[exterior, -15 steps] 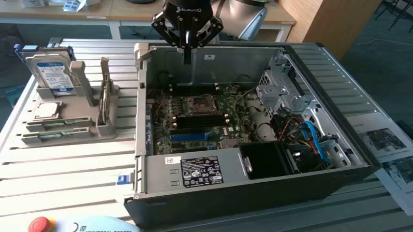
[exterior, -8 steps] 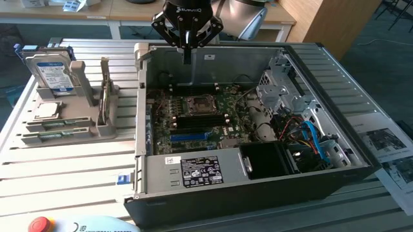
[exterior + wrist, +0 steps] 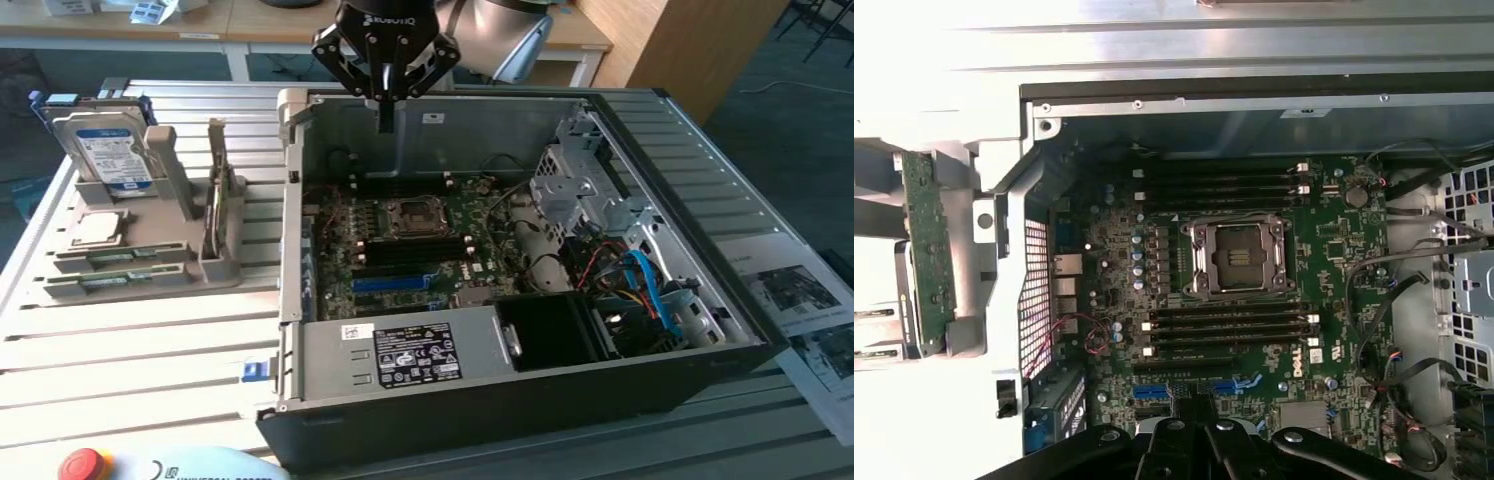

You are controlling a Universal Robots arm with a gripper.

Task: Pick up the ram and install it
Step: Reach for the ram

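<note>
Student: Progress on the task, as the two views show it?

Tutor: None visible. The ram (image 3: 214, 205) stands on edge in the grey holder (image 3: 174, 255) outside the computer case (image 3: 561, 395), on the exterior view's left. In the wrist view the ram (image 3: 926, 250) shows only its ends at the left edge, beyond the case's side wall (image 3: 296, 170). Pickup and seating are both undone. The black memory slots (image 3: 1229, 325) beside the processor socket (image 3: 1239, 257) look empty.

Student: State of the gripper?

Tutor: The gripper (image 3: 386, 118) hangs above the motherboard, fingers clenched together with nothing between them, well apart from the ram.

Student: Surroundings and obstructions?

Tutor: A hard drive (image 3: 104, 150) and a silver processor chip (image 3: 96, 228) share the holder. The side wall rises between the holder and the motherboard (image 3: 474, 215). Inside the case, the power supply (image 3: 400, 355) and the blue cables (image 3: 647, 285) crowd the near and right-hand parts in the exterior view. The slots themselves appear unobstructed from above.
</note>
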